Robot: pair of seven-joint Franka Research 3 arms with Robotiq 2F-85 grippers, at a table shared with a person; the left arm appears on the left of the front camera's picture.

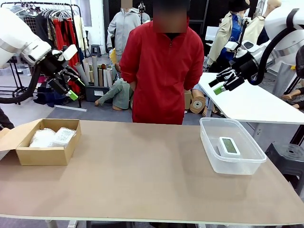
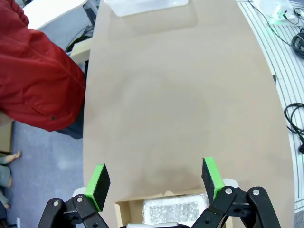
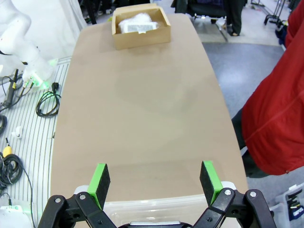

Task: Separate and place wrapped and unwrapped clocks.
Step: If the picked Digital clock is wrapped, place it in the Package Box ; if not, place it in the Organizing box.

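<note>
Two bubble-wrapped clocks (image 1: 51, 137) lie side by side in a cardboard box (image 1: 45, 154) at the table's left; they are also seen as a wrapped bundle (image 2: 173, 209) and as wrapped bundles (image 3: 137, 23). The bare white clock (image 1: 229, 146) with a grey-green screen rests in a clear plastic tub (image 1: 211, 152) at the right. My left gripper (image 1: 71, 85) hangs open in the air above and behind the box, its green pads (image 2: 100, 183) wide apart. High above the tub, my right gripper (image 1: 219, 83) is open and holds nothing.
A person in a red jacket (image 1: 161, 71) stands at the far edge, hands out of sight. The brown tabletop (image 1: 142, 171) stretches bare between box and tub. A white table (image 1: 251, 102) stands at the back right. Cables (image 3: 47, 102) lie on the ribbed platform beside the table.
</note>
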